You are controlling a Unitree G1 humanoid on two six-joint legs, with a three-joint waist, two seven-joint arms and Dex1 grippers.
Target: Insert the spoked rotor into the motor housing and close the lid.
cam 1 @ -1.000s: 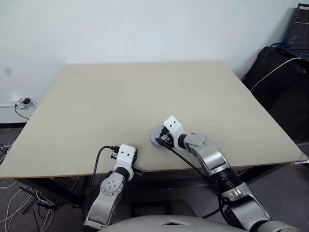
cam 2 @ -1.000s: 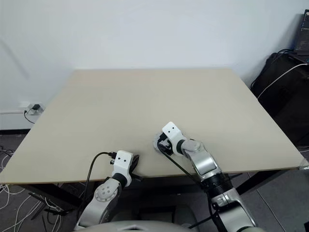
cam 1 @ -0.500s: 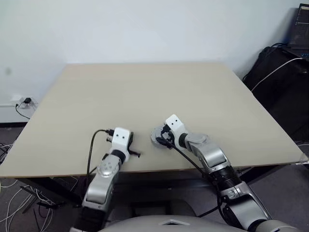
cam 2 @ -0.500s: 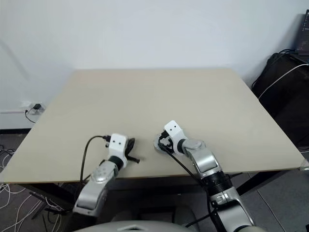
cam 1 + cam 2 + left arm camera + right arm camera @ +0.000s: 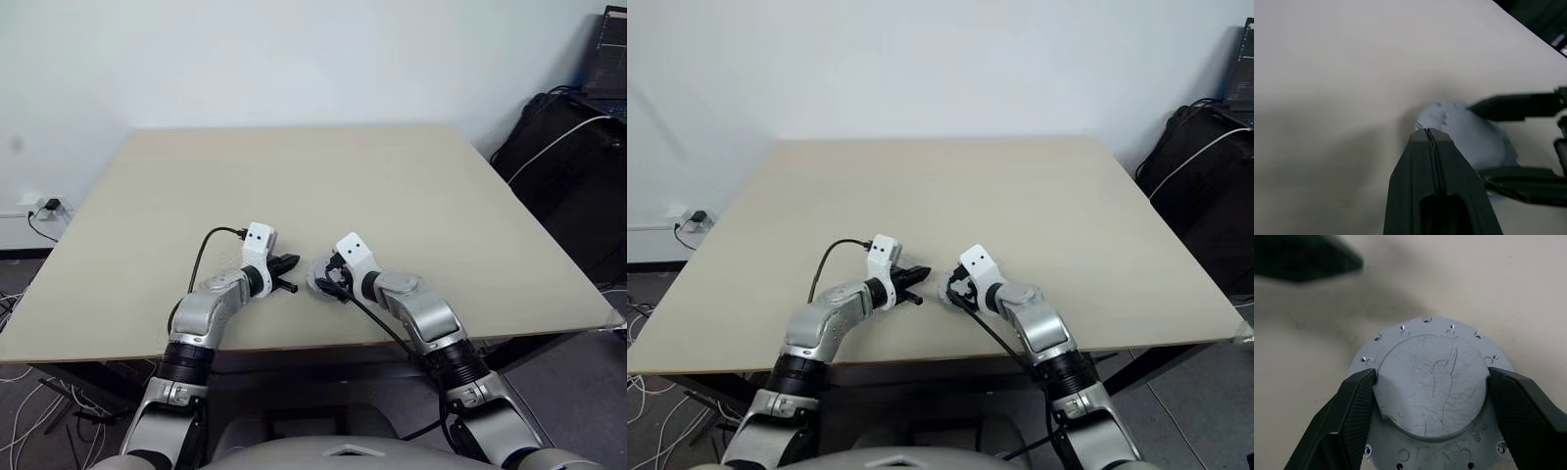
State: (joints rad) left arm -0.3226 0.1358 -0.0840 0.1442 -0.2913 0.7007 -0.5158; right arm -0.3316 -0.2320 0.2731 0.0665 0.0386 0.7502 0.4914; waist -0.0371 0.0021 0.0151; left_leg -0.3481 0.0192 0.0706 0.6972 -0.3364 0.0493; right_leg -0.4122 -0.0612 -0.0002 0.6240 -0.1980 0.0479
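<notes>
Table [image 5: 294,186], pale wood, spreads wide beyond both my hands. Lid [image 5: 1432,382], a silvery-grey disc with a smooth scratched raised centre and small holes round its flange, is held tilted just over the table near the front edge, right under my right gripper [image 5: 1431,377]. Its two black fingers stand wide apart, one pressed against each side of the raised centre, clamping the lid. My left gripper [image 5: 286,266] sits just left of the lid, fingers pressed together with nothing between them, tip aimed at the lid's edge, close to it; whether they touch I cannot tell.
</notes>
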